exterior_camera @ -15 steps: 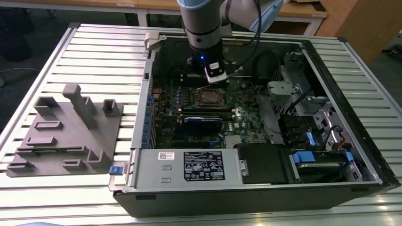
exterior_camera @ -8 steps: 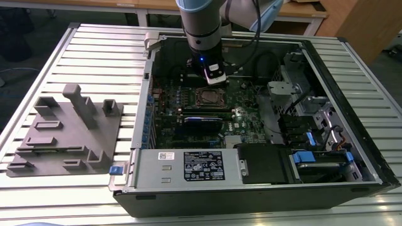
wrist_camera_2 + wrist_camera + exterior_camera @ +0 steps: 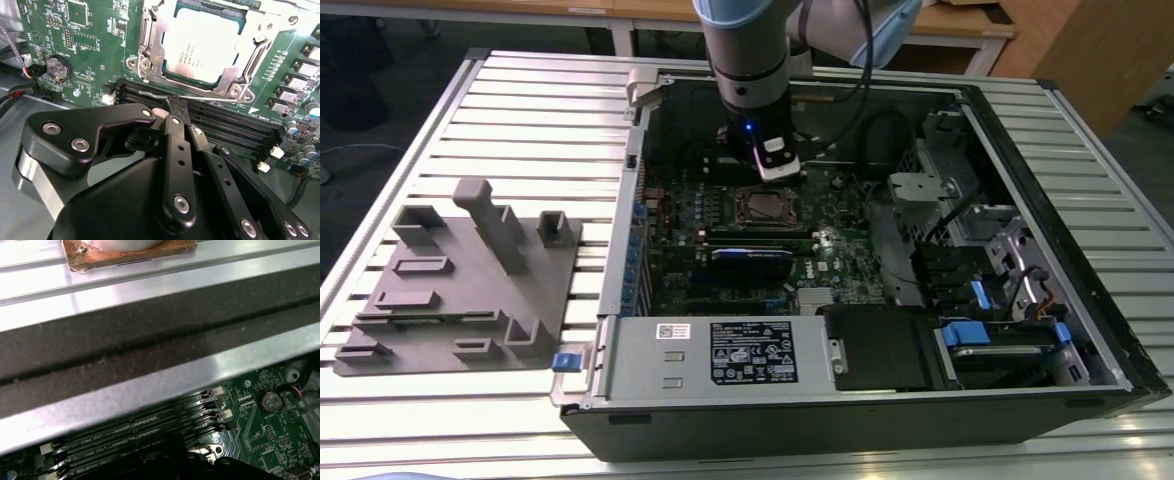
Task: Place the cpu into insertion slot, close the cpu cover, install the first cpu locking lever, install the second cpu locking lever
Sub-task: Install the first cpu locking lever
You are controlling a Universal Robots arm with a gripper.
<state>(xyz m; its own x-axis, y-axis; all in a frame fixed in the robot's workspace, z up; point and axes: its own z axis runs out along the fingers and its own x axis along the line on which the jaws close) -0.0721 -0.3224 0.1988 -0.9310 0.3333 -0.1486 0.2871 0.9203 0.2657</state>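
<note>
Worktop: ribbed silver metal worktop (image 3: 520, 90) carrying an open black computer case (image 3: 1067, 250) laid on its side, with wooden furniture behind.

Beside the case: a grey plastic fixture block with upright posts (image 3: 467, 275), toward the exterior view's left, apart from the case.

Board: green circuit board (image 3: 720, 240) on the floor of the case; long black memory slots (image 3: 240, 127) run between the socket and the tool in the second wrist view.

Cpu: flat square chip with a dull grey metal top (image 3: 202, 45), seated in the silver-rimmed square insertion slot (image 3: 150, 50).

Cpu cover: thin silvery metal frame (image 3: 250, 50) lying down around the chip, whose top shows through its window.

Lever: 1 thin silver wire lever (image 3: 200, 97) runs along the socket's edge, just beside the memory slots.

Arm: silver-and-blue robot arm (image 3: 747, 50) reaching down into the case, above the socket.

Tool: black-fingered tool (image 3: 176, 106), fingertips drawn together with nothing visible between them, hovering over the memory slots close to the lever.
</note>
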